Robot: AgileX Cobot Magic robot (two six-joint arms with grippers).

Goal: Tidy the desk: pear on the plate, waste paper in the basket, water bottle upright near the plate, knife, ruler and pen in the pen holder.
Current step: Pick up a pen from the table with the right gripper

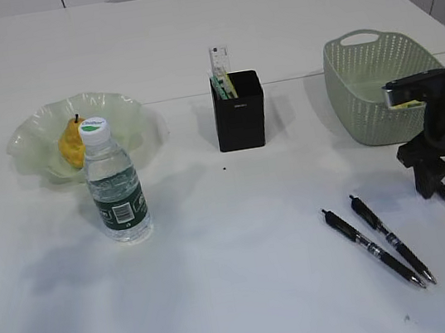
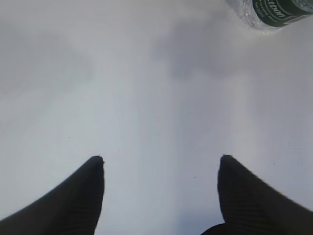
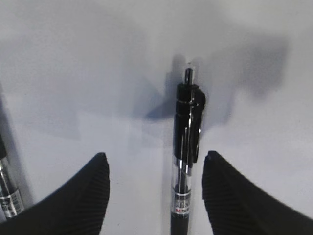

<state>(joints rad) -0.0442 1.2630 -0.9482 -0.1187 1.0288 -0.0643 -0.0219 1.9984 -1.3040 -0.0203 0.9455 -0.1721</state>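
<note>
The right gripper [image 3: 155, 166] stands low over the plain white desk [image 1: 223, 283] with jaws apart, straddling a black clip-top pen [image 3: 186, 147] that lies flat, untouched by either finger. The left gripper [image 2: 160, 169] hangs jaws apart over bare desk, empty. The yellow-orange pear [image 1: 72, 143] sits in the ruffled pale green plate [image 1: 30, 141]; the clear green-labelled water bottle [image 1: 117, 190] stands upright just before it.

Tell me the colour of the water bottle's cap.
White, on the water bottle; exterior view shows it best.
</note>
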